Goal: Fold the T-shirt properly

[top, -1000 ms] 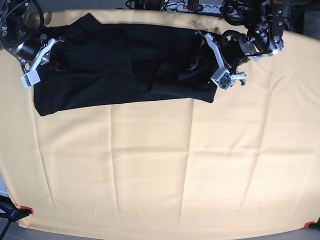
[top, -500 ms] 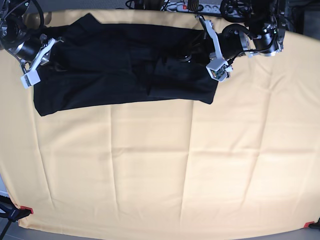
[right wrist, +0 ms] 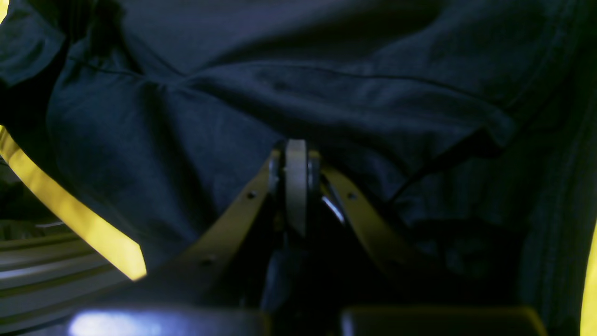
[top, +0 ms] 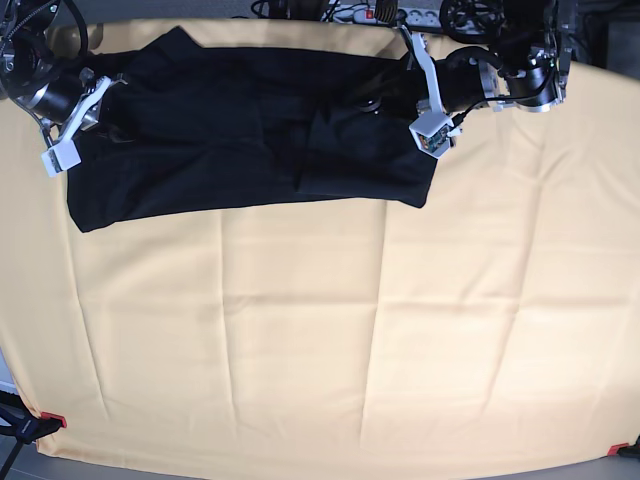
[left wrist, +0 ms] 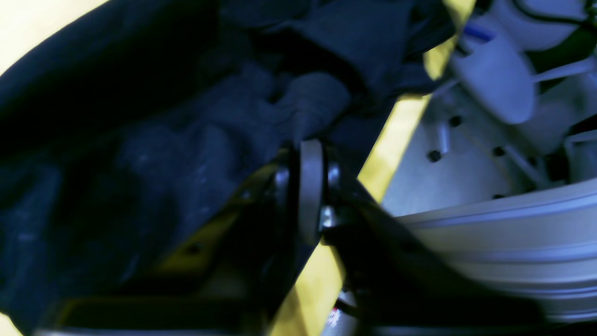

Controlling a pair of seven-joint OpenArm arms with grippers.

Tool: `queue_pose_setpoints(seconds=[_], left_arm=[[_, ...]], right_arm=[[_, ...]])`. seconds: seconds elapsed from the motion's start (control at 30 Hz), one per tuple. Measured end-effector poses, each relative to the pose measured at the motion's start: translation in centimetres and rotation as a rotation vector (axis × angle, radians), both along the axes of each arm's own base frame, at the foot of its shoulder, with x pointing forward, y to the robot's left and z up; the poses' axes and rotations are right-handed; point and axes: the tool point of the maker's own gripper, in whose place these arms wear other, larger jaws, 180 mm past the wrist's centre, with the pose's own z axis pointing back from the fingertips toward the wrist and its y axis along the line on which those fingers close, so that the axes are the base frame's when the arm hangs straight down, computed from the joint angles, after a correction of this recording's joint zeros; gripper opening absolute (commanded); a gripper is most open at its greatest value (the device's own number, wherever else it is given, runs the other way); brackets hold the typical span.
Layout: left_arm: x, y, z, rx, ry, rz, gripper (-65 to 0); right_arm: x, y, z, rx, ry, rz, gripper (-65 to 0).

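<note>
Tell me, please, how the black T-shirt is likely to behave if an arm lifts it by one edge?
The T-shirt would probably droop limply: it already lies in soft wrinkles and overlapping folds. It looks light for its spread, thin cloth lying flat on the tablecloth. Pushed, it would likely bunch rather than slide whole, as the creases in the right wrist view suggest.

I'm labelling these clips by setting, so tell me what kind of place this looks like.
Most likely a robotics lab or test bench, not a home. A pale yellow tablecloth covers a wide table, two robot arms work a black T-shirt at its far edge, and a power strip with tangled cables sits behind.
</note>
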Motion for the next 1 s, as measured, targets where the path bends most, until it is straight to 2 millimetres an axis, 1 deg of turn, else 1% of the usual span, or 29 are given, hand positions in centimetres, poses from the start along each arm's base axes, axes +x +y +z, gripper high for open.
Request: queue_pose_setpoints(seconds=[0.03, 0.07, 0.1, 0.2, 0.3, 0.37, 0.4, 0.43, 0.47, 0.5, 0.53, 0.57, 0.63, 0.7, 0.8, 0.93, 1.0], left_arm=[[-0.1, -0.1, 0.3, -0.018, 0.004, -0.002, -39.8], [-0.1, -0.1, 0.6, -0.033, 0.007, -0.006, -33.1], [-0.2, -0.1, 0.6, -0.037, 0.009, -0.008, -29.7], [-0.1, -0.2, 1.0, -0.037, -0.005, -0.013, -29.4], [-0.2, -0.6, 2.2, -0.053, -0.043, -0.026, -29.4], [0.1, -0.9, 3.4, -0.093, -0.078, -0.016, -29.5], [0.4, -1.0, 4.0, -0.111, -0.096, -0.005, -30.1], [0.8, -0.9, 4.4, -0.126, -0.116, 0.014, -33.8], [1.3, -0.6, 4.5, -0.12, -0.143, 0.037, -41.2], [1.9, -0.2, 4.2, -0.088, -0.173, 0.056, -51.8], [2.3, 0.1, 3.6, -0.04, -0.198, 0.068, -63.9], [2.9, 0.6, 2.9, 0.008, -0.206, 0.101, -65.0], [4.5, 1.8, 2.0, 0.075, -0.205, 0.203, -65.0], [5.1, 2.6, 1.2, 0.14, -0.214, 0.238, -65.0], [4.9, 2.7, 0.0, 0.187, -0.207, 0.224, -65.0], [3.9, 2.2, -3.1, 0.291, -0.193, 0.173, -65.0], [4.4, 2.4, -4.3, 0.322, -0.184, 0.215, -65.0]], right_arm=[[0.0, 0.0, 0.0, 0.0, 0.0, 0.0, -65.0], [0.0, 0.0, 0.0, 0.0, 0.0, 0.0, -65.0], [0.0, 0.0, 0.0, 0.0, 0.001, 0.0, -65.0], [0.0, 0.0, 0.0, 0.001, 0.0, 0.0, -65.0], [0.0, 0.0, 0.0, 0.0, 0.0, 0.0, -65.0], [0.0, 0.0, 0.0, 0.0, 0.0, 0.0, -65.0], [0.0, 0.0, 0.0, 0.001, 0.0, 0.0, -65.0], [0.0, 0.0, 0.0, 0.0, 0.001, 0.0, -65.0], [0.0, 0.0, 0.0, 0.0, 0.0, 0.0, -65.0], [0.0, 0.0, 0.0, 0.0, 0.0, 0.0, -65.0], [0.0, 0.0, 0.0, 0.0, 0.0, 0.0, -65.0], [0.0, 0.0, 0.0, 0.0, 0.0, 0.0, -65.0], [0.0, 0.0, 0.0, 0.0, 0.0, 0.0, -65.0], [0.1, 0.2, 0.2, 0.018, -0.007, 0.001, -65.0], [0.2, 0.6, 0.7, 0.052, -0.021, 0.002, -65.0], [0.4, 0.7, 0.8, 0.059, -0.027, 0.003, -65.0], [0.3, 0.7, 0.8, 0.059, -0.026, 0.003, -65.0]])
